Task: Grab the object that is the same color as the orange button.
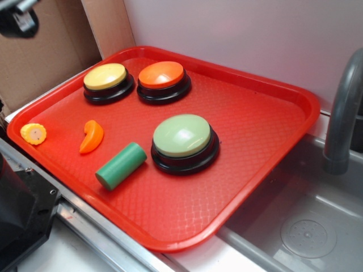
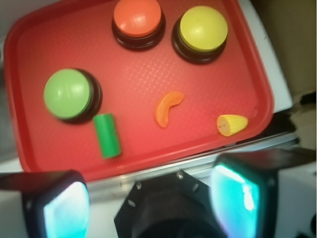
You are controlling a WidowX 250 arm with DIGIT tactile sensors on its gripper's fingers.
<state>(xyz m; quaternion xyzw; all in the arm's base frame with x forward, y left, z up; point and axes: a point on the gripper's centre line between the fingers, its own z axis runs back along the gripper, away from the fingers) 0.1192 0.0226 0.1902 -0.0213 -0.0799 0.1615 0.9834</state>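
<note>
The small glossy orange crescent (image 1: 91,136) lies flat on the red tray (image 1: 258,136), left of centre; in the wrist view (image 2: 168,108) it lies between the green cylinder and the corn piece. The orange button (image 1: 163,79) stands at the tray's back, and shows at the top of the wrist view (image 2: 138,20). My gripper (image 2: 153,203) is open and empty, its cyan fingertips (image 2: 67,210) wide apart. It hangs high above the robot's base, outside the tray's edge and well clear of the crescent.
On the tray are also a yellow-topped button (image 1: 108,81), a larger pale green-topped button (image 1: 184,140), a green cylinder (image 1: 121,165) and a yellow corn piece (image 1: 34,134). A grey sink (image 1: 309,232) and faucet (image 1: 343,113) are at the right; cardboard (image 1: 51,51) stands behind.
</note>
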